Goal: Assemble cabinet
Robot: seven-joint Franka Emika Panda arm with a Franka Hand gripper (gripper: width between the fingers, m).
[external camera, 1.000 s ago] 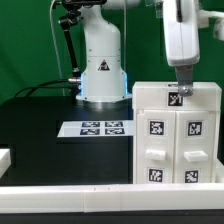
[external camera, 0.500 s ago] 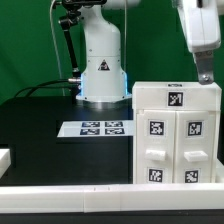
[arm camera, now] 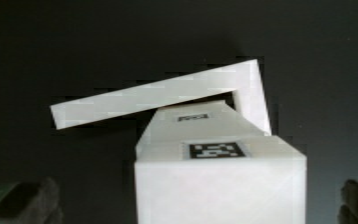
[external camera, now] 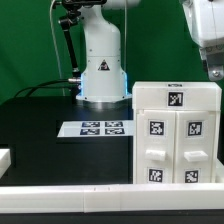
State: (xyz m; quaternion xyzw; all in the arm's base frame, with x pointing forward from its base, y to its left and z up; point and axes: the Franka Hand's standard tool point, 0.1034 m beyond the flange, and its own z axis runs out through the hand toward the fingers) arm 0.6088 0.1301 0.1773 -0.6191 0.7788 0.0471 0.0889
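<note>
The cabinet (external camera: 176,135) stands upright near the counter's front edge, toward the exterior view's right: a large white box whose front blocks and top carry black-and-white square markers.

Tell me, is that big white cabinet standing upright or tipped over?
Upright. In the exterior view the cabinet stands squarely on the black table, its flat top level and the marker tags on its front facing the camera.
</note>
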